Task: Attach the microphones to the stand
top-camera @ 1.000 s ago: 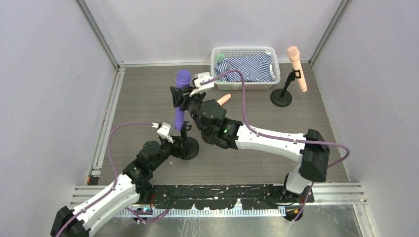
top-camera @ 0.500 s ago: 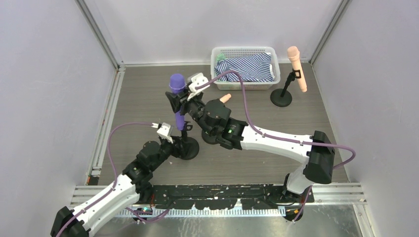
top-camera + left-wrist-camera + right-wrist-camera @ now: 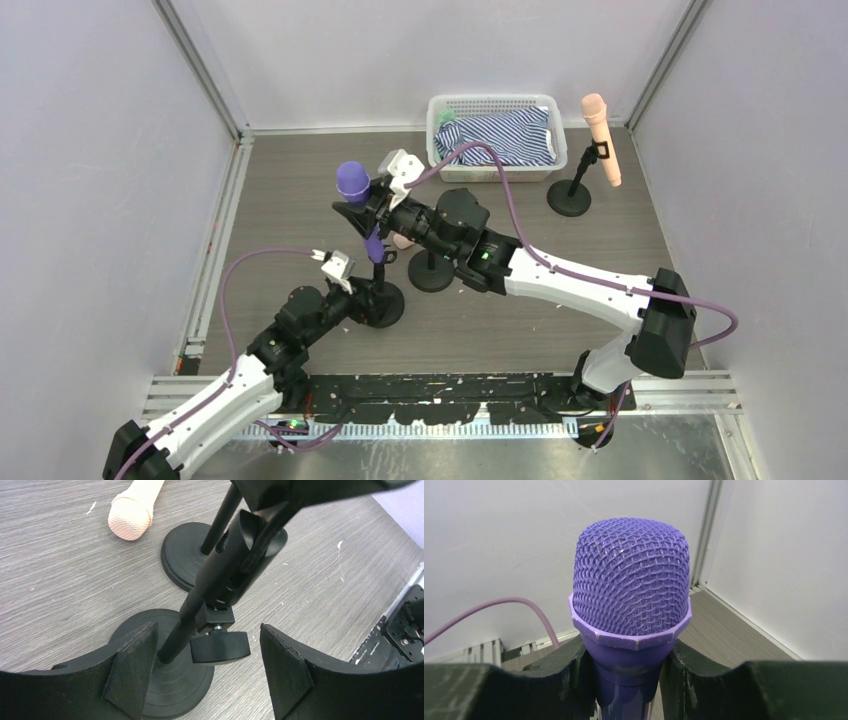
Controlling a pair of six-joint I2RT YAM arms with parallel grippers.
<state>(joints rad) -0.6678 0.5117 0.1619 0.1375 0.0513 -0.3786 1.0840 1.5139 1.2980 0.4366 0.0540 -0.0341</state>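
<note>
My right gripper (image 3: 368,218) is shut on the purple microphone (image 3: 352,182), just under its mesh head (image 3: 631,590). It holds the microphone tilted over the near stand (image 3: 380,300), with the handle's lower end at the stand's clip (image 3: 242,550). I cannot tell whether the handle sits in the clip. My left gripper (image 3: 360,302) is open, with a finger on each side of that stand's pole (image 3: 175,640) and not touching it. One peach-pink microphone (image 3: 601,135) is clipped on the back right stand (image 3: 570,198). The other (image 3: 131,519) lies on the table by a third stand (image 3: 432,272).
A white basket (image 3: 440,105) with striped cloth stands at the back, with the right arm's purple cable arching in front of it. The third stand's base (image 3: 182,562) is close behind the near stand's base (image 3: 170,690). Grey walls close in left, right and back.
My right gripper has turned the purple microphone, tilting it onto the near stand. The right arm has shifted a little, uncovering the third stand. The left gripper has stayed at the pole.
</note>
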